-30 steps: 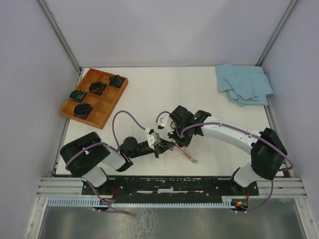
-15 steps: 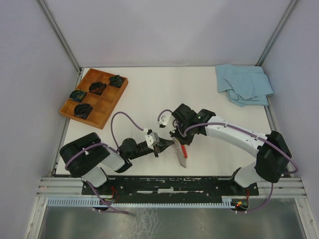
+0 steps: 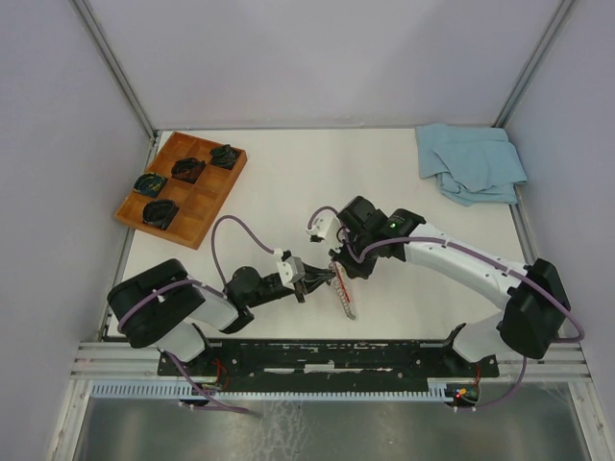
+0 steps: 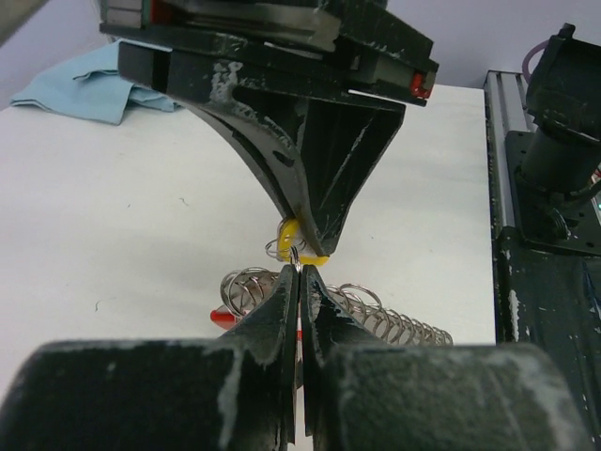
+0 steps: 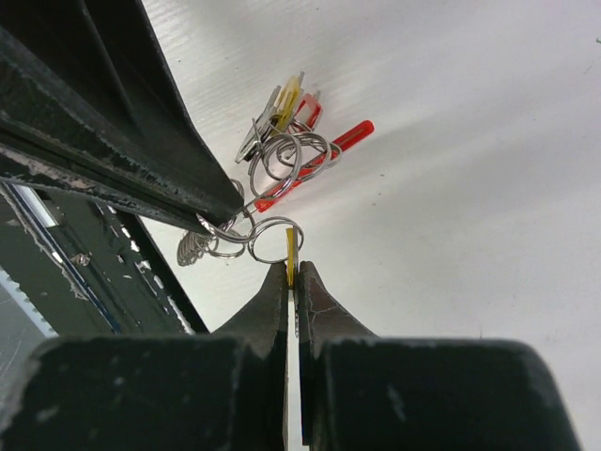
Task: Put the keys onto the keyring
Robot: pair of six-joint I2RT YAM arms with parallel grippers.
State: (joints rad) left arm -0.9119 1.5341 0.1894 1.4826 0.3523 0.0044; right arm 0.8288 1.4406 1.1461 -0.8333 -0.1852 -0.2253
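My left gripper is shut on the thin metal keyring, held well above the table. My right gripper meets it tip to tip and is shut on the yellow-headed key, whose head sits at the ring. In the left wrist view my left gripper points at the right gripper's jaws, with the yellow key pinched there. The silver chain hangs below, with the red strap. Another silver key and small yellow and red pieces hang by linked rings above the table.
A wooden tray with black coiled items stands at the back left. A blue cloth lies at the back right. The metal rail runs along the table's near edge.
The right arm has risen slightly. The chain, which trailed out to the right on the table, has swung in and now hangs straight below the meeting grippers.
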